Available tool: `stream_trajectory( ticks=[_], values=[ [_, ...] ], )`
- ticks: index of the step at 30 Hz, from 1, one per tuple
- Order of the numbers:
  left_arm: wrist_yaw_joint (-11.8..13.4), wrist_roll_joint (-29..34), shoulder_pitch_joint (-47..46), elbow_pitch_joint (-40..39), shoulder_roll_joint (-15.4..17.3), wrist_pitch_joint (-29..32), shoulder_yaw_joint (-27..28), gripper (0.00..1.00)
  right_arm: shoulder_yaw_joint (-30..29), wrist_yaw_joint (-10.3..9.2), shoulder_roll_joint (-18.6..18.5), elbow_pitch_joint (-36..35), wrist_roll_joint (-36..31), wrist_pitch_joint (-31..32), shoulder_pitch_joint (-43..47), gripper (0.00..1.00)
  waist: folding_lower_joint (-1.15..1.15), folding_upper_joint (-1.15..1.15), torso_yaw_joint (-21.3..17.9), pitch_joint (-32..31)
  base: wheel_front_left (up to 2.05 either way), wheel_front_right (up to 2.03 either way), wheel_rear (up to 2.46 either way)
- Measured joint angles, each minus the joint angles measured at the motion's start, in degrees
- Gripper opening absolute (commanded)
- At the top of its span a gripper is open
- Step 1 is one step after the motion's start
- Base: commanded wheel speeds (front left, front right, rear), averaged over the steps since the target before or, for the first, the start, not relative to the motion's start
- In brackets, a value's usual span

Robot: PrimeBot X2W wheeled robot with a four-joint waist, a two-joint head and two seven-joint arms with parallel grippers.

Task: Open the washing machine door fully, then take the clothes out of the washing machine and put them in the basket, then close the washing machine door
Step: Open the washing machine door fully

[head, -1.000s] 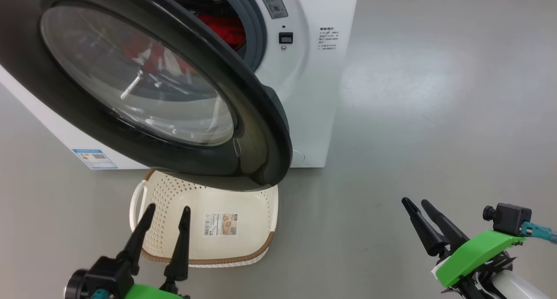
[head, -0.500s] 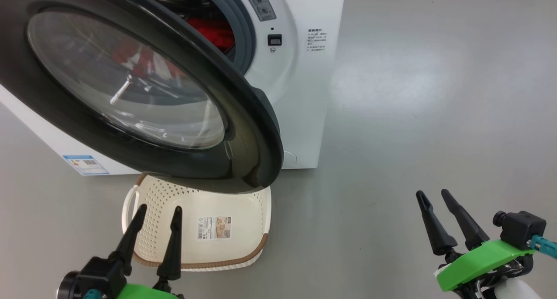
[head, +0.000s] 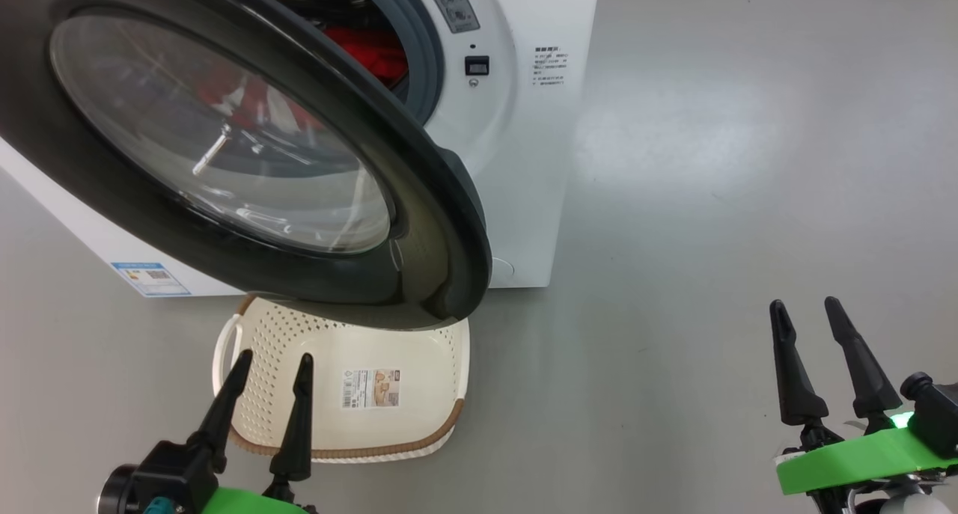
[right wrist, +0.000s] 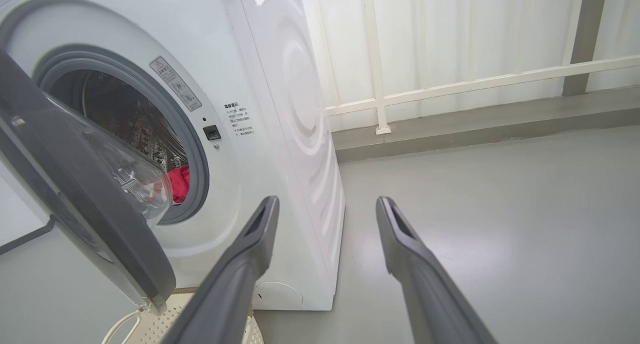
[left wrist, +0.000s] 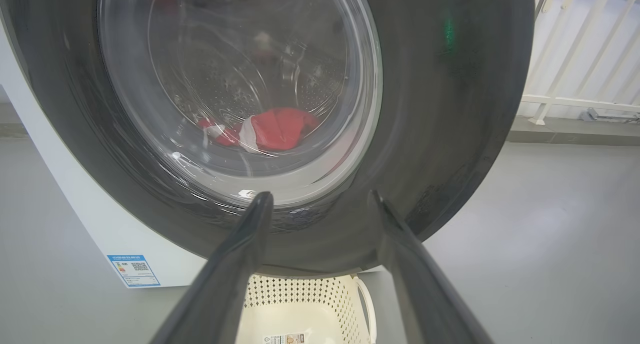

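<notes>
washing machine door [head: 224, 140], round, wide glossy black rim around a bulging clear glass bowl, stands partly open, swung out from the white front-loading washing machine [head: 531, 170] and overhanging the far end of the basket [head: 449, 349]; grey gasket [head: 423, 57] and steel drum [right wrist: 130, 118] show in the gap. clothes [head: 374, 50], bright red with white trim, lie crumpled low in the drum, visible through the glass too; basket cream, perforated walls, brown rim, upright on the grey floor [head: 711, 237] just before the machine, barcode sticker [head: 370, 388] on its inside bottom.
</notes>
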Motion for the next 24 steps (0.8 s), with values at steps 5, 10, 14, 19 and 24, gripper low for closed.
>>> stream_trajectory(
  ticks=[5,10,14,19,24],
  values=[
    [0.0,0.0,0.0,-0.1,0.0,0.0,0.0,1.0,-1.6,0.03,1.2,-0.7,-2.2,0.0,0.7,1.0,0.0,0.0,0.2,0.0,0.0,0.0,0.0],
    [0.0,0.0,0.0,0.0,0.0,0.0,-0.1,1.0,-1.5,0.03,2.1,0.5,-3.9,0.0,2.5,1.0,0.0,0.0,0.5,-0.1,0.0,0.0,0.0],
    [0.0,0.0,0.0,0.0,0.0,0.0,-0.1,1.0,-1.5,0.04,2.4,0.7,-3.9,0.0,2.6,1.0,0.0,0.0,0.5,-0.1,0.0,0.0,0.0],
    [0.0,0.0,0.0,0.0,0.0,0.0,-0.1,1.0,-1.5,0.04,2.4,0.7,-4.3,0.0,2.6,1.0,0.0,0.0,0.5,-0.3,0.0,0.0,0.0],
    [0.0,0.0,0.0,-0.1,0.0,0.0,-0.2,1.0,-1.5,0.03,2.4,0.6,-4.3,0.0,2.6,1.0,0.0,0.0,0.6,-0.3,0.0,0.0,0.0]
  ],
)
